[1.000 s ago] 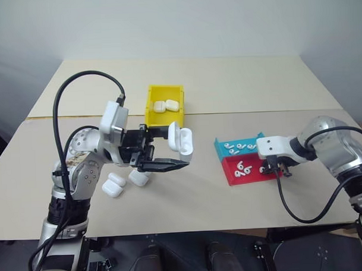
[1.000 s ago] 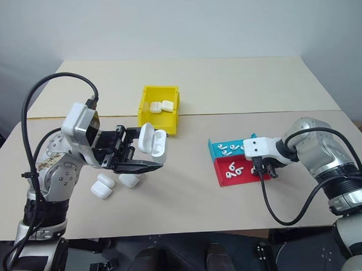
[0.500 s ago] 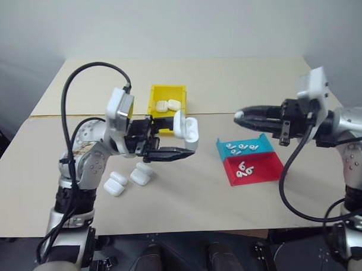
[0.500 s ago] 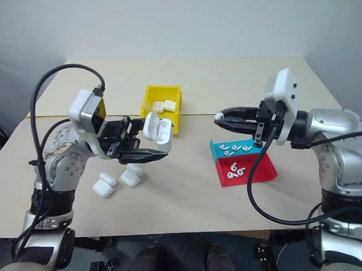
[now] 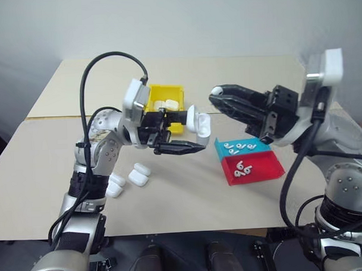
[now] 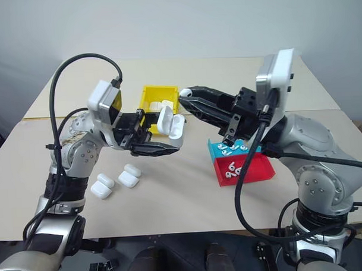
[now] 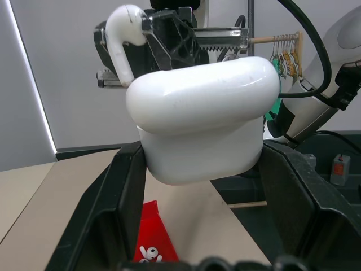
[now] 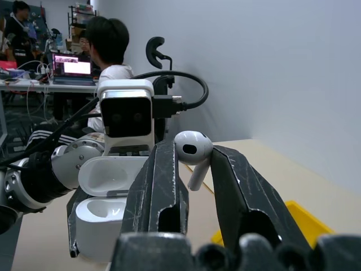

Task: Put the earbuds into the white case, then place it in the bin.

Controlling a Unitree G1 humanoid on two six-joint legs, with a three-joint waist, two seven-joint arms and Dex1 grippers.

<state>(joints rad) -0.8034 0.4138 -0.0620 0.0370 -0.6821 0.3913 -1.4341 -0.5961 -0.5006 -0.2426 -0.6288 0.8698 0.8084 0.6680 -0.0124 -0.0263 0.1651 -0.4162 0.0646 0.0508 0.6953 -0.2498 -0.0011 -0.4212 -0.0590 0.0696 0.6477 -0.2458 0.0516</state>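
Head view: left gripper clamps open case above table, just before bin; right gripper close alongside.
Left wrist view: case squeezed tight; pinch could slip, case twist.
Right wrist view: right gripper pinches earbud by head; misaligned stem would miss socket, drop.
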